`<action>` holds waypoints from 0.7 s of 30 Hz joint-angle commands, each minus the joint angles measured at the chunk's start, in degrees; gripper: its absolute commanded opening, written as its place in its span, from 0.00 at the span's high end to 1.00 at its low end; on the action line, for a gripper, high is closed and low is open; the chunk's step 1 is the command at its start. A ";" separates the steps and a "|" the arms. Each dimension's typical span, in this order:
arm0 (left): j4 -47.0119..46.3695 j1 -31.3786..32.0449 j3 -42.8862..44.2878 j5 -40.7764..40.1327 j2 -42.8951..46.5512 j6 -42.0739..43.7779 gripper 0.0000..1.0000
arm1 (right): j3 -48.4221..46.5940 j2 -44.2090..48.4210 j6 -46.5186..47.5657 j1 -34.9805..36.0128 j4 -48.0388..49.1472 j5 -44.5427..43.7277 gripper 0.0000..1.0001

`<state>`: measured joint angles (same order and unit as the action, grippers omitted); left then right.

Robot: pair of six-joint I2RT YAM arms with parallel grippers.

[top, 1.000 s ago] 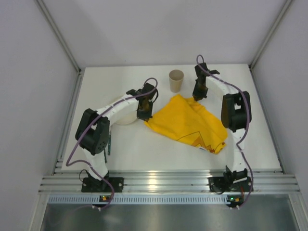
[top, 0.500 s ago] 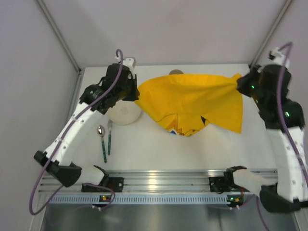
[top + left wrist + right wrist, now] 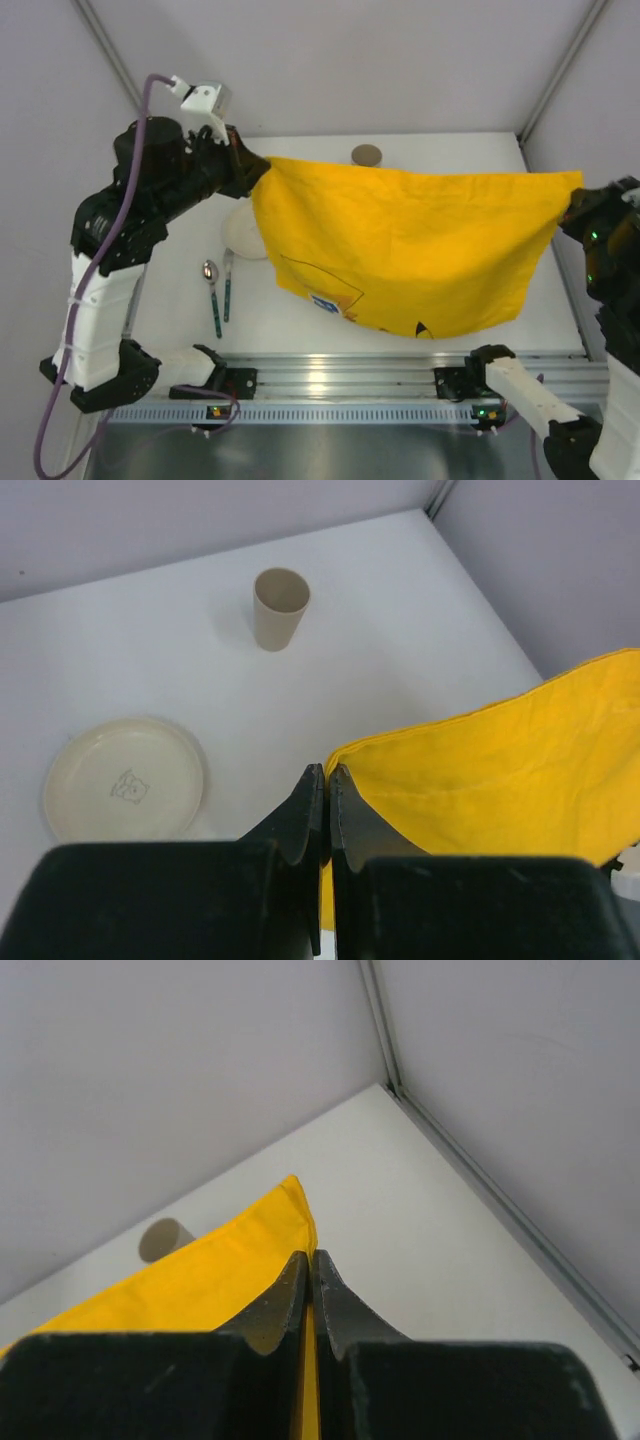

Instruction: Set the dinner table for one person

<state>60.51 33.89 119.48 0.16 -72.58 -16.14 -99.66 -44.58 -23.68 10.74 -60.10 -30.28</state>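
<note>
- A second before, the yellow cloth lay in a crumpled heap on the dinner table. Now it was up in the air, pulled wide and flat between the two arms.
- Both arms had gone up and moved far apart since then.
- The left gripper was pinched tight on the cloth's far-left corner. The right gripper was pinched tight on the far-right corner.
- The dinner table lay below both grippers, and neither one touched it. The left gripper hung over the far-left part, above the plate. The right gripper hung over the table's right edge.
- The cloth's bottom edge hung low over the near side of the table. It was hard to tell if it touched.
- The top view showed a spoon and one more piece of cutlery lying side by side on the table, nearer than the plate. There, the cloth hid part of the plate, and only the top of the cup peeked over it.
- The left wrist view showed the whole plate, with a little picture in its middle. It also showed the whole cup standing up, well apart from the plate.
- The right wrist view showed the shut fingers on the cloth's hem, with bare table beyond.
</note>
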 commanded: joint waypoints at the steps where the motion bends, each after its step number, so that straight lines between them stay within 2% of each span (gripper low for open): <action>1: 2.78 -0.40 -1.00 -0.43 -8.62 1.20 1.00 | 0.96 -12.42 1.71 0.16 -0.63 -3.29 1.00; 5: -1.00 -0.31 -4.59 -0.78 -12.76 0.41 1.00 | 4.54 -18.78 0.13 0.07 1.11 -4.08 1.00; 7: -5.12 -0.40 -9.07 -0.60 -13.99 -0.20 1.00 | 7.71 -20.54 -0.57 -0.19 4.97 -3.65 1.00; 14: -18.75 -2.42 -24.19 -2.36 -21.18 -3.19 1.00 | 26.85 -27.22 -2.51 -1.33 20.00 -1.45 1.00; 17: -21.39 -3.65 -24.56 -2.80 -27.50 -2.67 1.00 | 28.81 -33.63 -3.47 -2.56 25.28 -1.45 1.00; 21: -20.35 -5.06 -19.65 -5.61 -37.69 -0.65 1.00 | 26.46 -43.38 -4.18 -4.68 31.34 0.22 1.00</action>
<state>44.47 29.87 96.29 -2.72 -104.42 -17.98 -71.16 -83.50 -26.44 7.90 -38.33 -30.61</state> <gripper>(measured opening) 0.033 0.009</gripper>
